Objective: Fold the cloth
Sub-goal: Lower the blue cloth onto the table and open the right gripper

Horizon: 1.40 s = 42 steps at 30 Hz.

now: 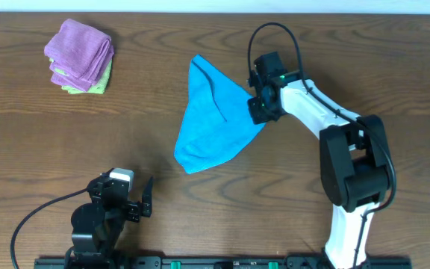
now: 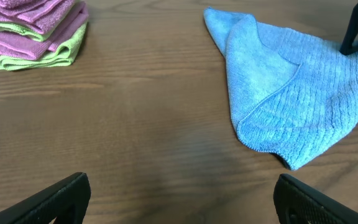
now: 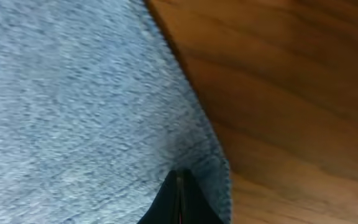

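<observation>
We have the cloth (image 1: 211, 119) lying near the middle of the surface (image 1: 334, 60), toward the far side, a bright sky-blue towel that is not spread flat. It is bunched into a rough triangle, narrow at its far end and wider toward the near edge, with one layer doubled over another. From the left wrist view we see the cloth (image 2: 291, 99) with a curved hem crossing its middle where the top layer overlaps the lower one, and a rounded corner pointing toward us. At its right-hand edge sits the right gripper (image 1: 260, 110), arm reaching in from the near right of the surface. Up close in the right wrist view, the cloth (image 3: 73, 93) fills most of the picture, its stitched hem running diagonally against bare wood, and the right gripper (image 3: 179, 199) has its two dark fingers pressed together right at that hem, pinching the cloth's edge. Moving outward, the left gripper (image 1: 134, 196) is parked well apart from the cloth at the near left, raised above the surface, fingers spread wide with nothing between them; its own view shows the left gripper (image 2: 188, 205) with only wood in the gap. Over at the far left corner we spot a folded purple cloth (image 1: 79, 51) stacked on a light green cloth (image 1: 88, 84).
</observation>
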### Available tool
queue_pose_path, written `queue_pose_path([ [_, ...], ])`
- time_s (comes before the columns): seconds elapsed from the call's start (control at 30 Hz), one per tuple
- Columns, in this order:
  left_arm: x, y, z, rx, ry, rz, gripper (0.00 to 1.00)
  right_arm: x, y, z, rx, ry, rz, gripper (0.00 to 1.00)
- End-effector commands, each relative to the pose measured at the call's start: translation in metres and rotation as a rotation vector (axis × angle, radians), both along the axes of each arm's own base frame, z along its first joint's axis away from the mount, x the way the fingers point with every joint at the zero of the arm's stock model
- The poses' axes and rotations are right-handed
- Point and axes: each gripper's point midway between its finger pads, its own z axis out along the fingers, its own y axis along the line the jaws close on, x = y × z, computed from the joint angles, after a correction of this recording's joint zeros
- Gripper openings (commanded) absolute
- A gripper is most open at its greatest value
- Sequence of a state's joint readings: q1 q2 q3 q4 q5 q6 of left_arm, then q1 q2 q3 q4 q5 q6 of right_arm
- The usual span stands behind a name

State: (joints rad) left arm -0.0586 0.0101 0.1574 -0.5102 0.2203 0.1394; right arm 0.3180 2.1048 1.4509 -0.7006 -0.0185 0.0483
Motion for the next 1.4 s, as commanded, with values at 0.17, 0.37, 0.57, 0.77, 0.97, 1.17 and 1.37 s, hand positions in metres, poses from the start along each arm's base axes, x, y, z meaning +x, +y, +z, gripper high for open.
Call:
queue_pose_path([
  [0.17,0.001,0.002,-0.006,0.019,0.004,0.005,0.95,-0.044,-0.06,-0.021,-0.081,0.208,-0.136,0.01],
  [0.37,0.001,0.002,-0.006,0.019,0.004,0.005,0.95,-0.099,-0.129,-0.01,-0.276,0.425,-0.449,0.02],
  [0.57,0.001,0.002,-0.006,0.019,0.004,0.005,0.95,-0.111,-0.134,-0.007,-0.256,0.483,-0.493,0.01],
  [0.77,0.001,0.002,-0.006,0.019,0.004,0.005,0.95,-0.093,-0.119,0.011,-0.178,0.387,-0.478,0.02],
  [0.97,0.001,0.002,-0.006,0.019,0.004,0.005,0.95,-0.076,-0.092,0.095,-0.04,0.133,-0.374,0.02],
  [1.17,0.001,0.002,-0.006,0.019,0.004,0.005,0.95,-0.099,-0.079,0.168,0.039,-0.052,-0.28,0.02],
  [1.37,0.0,-0.003,-0.004,-0.001,0.002,-0.024,0.95,-0.149,-0.071,0.207,0.142,-0.063,-0.252,0.02],
])
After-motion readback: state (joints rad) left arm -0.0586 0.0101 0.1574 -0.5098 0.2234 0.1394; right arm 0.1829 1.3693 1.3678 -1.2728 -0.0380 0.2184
